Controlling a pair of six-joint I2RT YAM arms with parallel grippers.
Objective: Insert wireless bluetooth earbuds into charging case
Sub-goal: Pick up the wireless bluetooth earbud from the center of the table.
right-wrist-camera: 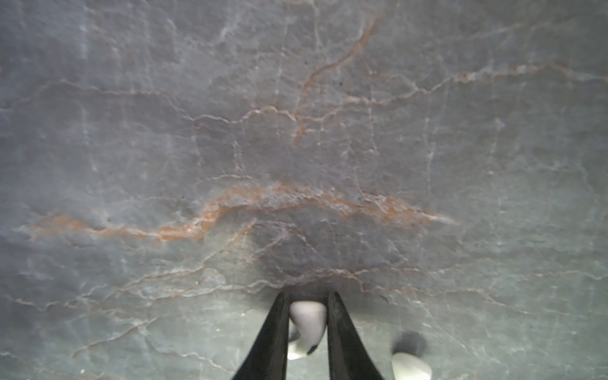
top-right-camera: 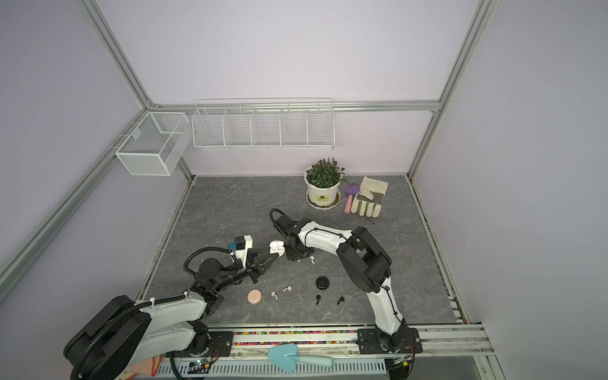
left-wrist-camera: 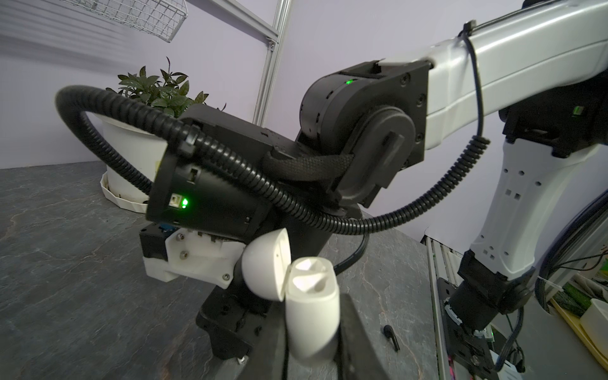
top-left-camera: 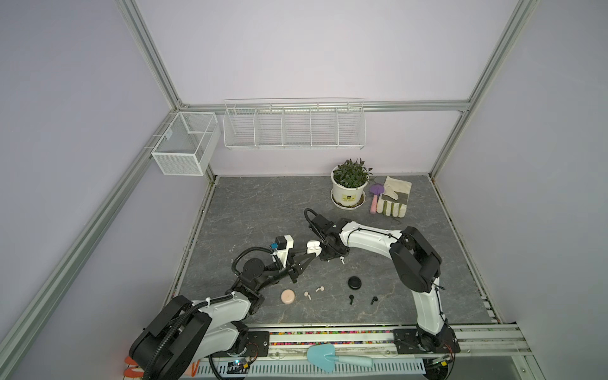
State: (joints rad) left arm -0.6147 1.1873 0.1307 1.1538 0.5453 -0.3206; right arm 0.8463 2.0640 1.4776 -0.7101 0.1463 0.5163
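Observation:
My left gripper [left-wrist-camera: 312, 314] is shut on a white charging case [left-wrist-camera: 312, 316], held above the table with its lid [left-wrist-camera: 266, 266] hinged open; both top views show the charging case [top-left-camera: 313, 247] [top-right-camera: 276, 246]. My right gripper [right-wrist-camera: 307, 297] points straight down at the table beside the case. It is part open around a white earbud [right-wrist-camera: 307, 320]. Another white earbud [right-wrist-camera: 411, 368] [top-left-camera: 342, 260] lies on the table close by. Nearer the front lie two pale pink earbuds [top-left-camera: 307, 294] [top-left-camera: 319, 289] and two black earbuds [top-left-camera: 351, 299] [top-left-camera: 374, 300].
A pink round case [top-left-camera: 288, 296] and a black round case [top-left-camera: 355, 283] lie shut by their earbuds. A potted plant [top-left-camera: 349, 184], purple trowel [top-left-camera: 375, 194] and glove [top-left-camera: 393, 200] sit at the back right. A blue trowel [top-left-camera: 329, 357] rests on the front rail.

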